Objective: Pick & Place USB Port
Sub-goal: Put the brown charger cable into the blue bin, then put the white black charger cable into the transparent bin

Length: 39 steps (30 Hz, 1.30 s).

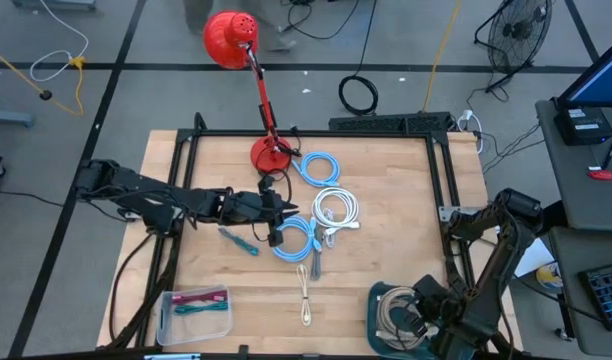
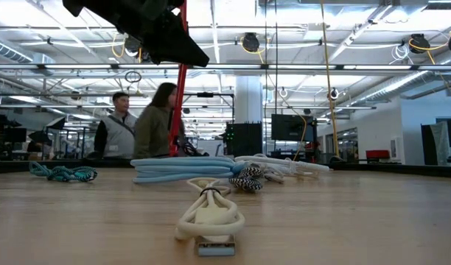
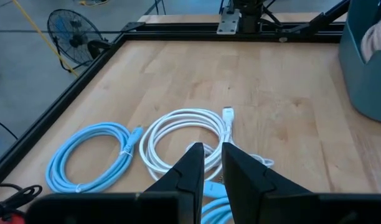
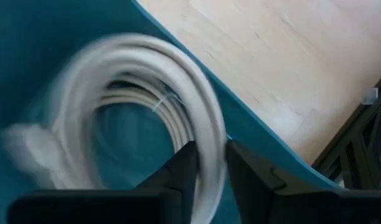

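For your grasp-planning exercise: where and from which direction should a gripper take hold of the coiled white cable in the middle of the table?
Grip the white cable across the bundled strands of its loop, coming straight down from above: it lies flat on the table, so only a strand bundle fits between two fingers.

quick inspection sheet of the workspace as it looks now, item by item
surface: wooden table in a black frame.
job's things: coiled cables mid-table: white cable, two light blue cables, beige cable; another pale coil lies in the teal bin.
clutter: red desk lamp; clear box of cords; small teal cable.
grippers: left claw over the centre coils, fingers nearly together; right claw over the bin.
cables: loose leads on the floor.
surroundings: floor fan; two people behind.
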### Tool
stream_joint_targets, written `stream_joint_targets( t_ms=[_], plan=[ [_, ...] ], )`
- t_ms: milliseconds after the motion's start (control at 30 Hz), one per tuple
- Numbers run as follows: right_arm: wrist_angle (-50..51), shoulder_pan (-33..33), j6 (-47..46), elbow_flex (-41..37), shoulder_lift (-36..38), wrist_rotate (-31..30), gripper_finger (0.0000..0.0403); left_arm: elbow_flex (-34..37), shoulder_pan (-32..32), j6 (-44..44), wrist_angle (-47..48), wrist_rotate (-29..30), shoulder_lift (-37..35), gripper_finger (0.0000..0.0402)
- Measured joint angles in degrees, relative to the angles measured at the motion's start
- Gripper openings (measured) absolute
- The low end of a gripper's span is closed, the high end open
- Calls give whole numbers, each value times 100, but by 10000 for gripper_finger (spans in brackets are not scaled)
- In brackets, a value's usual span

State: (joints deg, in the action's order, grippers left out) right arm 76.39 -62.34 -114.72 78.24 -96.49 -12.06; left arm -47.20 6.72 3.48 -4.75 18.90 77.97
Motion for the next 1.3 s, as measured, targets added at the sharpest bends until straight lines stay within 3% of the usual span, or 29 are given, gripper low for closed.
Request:
stream_joint_targets(
  t_ms=[200,400,600,900,1033,1167,1300],
  plan=[
    [-58,75,237,0,2,24,123,0,0,10,0,-87,0,60],
    [169,426,874,0,134,-216,130,0,0,14,-20,-85,0,60],
    [103,916,1880,0,551,-1131,127,0,0,16,-149,-85,0,60],
    [-5,1556,3725,0,1182,-3161,128,0,30,72,-131,-85,0,60],
    [-369,1899,4545,0,1287,-3730,128,0,89,136,-105,-85,1,60],
    [-881,2427,5361,-8,1287,-3652,128,0,153,215,-98,-85,0,60],
    [-1948,2979,6489,-269,1290,-3127,128,0,262,368,13,-85,0,60]
  ],
)
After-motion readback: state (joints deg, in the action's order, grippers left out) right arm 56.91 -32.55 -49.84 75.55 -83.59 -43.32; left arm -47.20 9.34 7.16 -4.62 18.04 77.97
